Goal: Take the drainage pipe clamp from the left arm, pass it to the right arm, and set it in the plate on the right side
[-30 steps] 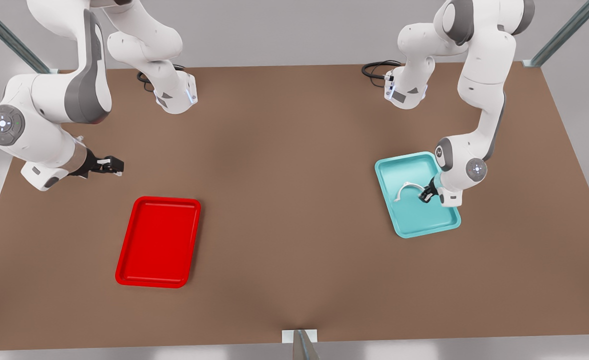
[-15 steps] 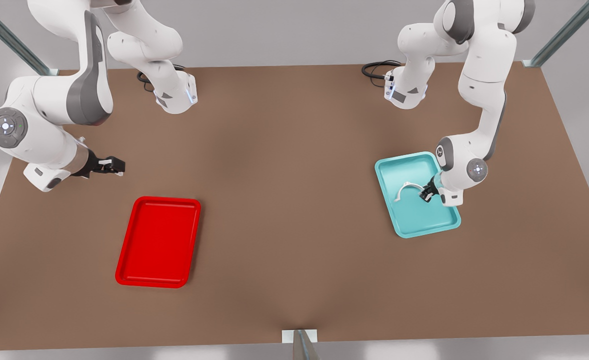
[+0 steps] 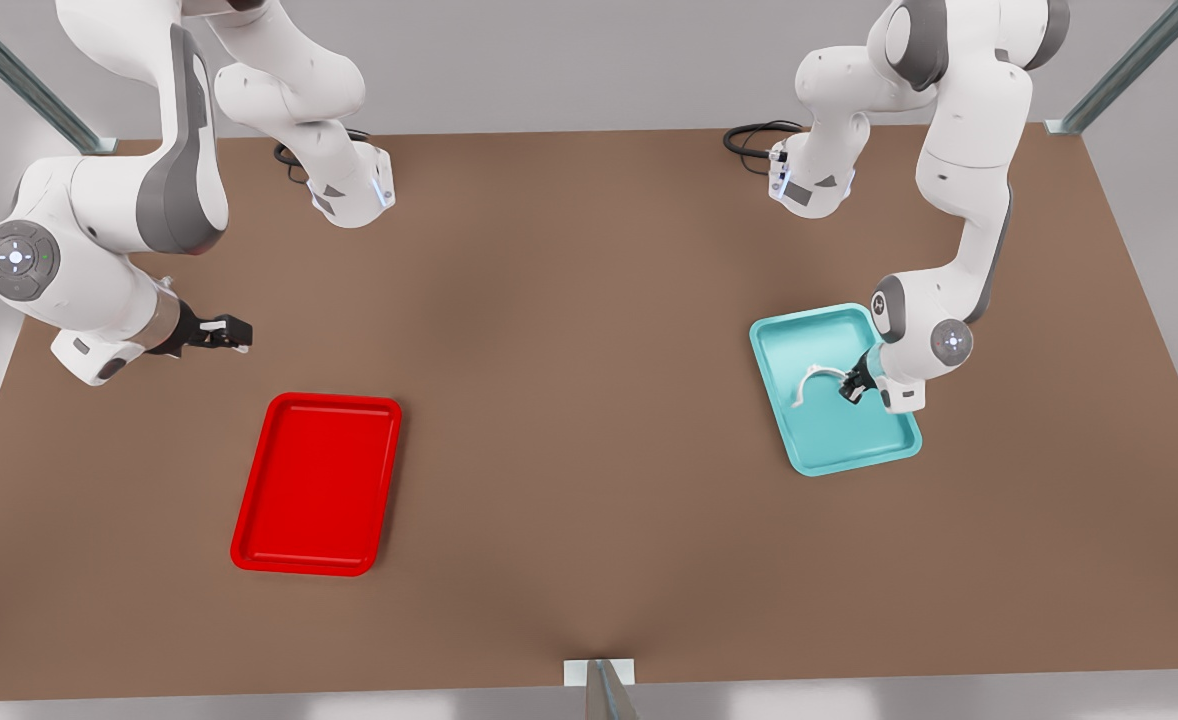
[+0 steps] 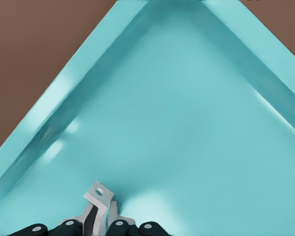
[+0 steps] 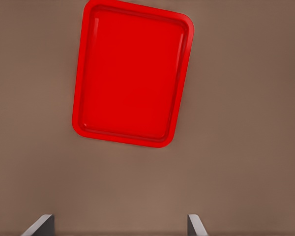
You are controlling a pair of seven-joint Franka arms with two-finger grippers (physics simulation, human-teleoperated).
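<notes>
- Since the earlier frames the arm at the front view's left has shifted its elbow slightly down and right; its gripper sits almost where it was. The clamp end at the other arm looks slightly raised off the tray.
- Left gripper [image 3: 854, 386] is at the front view's right, low over the turquoise tray [image 3: 889, 445], fingers pinched on one end of the drainage pipe clamp [image 3: 813, 380].
- Left wrist view: clamp tab [image 4: 99, 192] with its hole pokes out from between the black fingertips [image 4: 119, 226], tray floor behind it.
- Clamp is a white arch, free end toward the tray's middle; cannot tell whether that end touches the tray floor.
- Right gripper [image 3: 232, 334] hovers at the front view's left, above bare brown table [image 3: 569, 400], up-left of the red plate [image 3: 249, 545]; this arm waits.
- Right wrist view: two grey fingertips [image 5: 39, 225] set wide apart, nothing between them, red plate [image 5: 81, 128] in the upper half of the frame.
- Plate and turquoise tray lie well apart on the table.
</notes>
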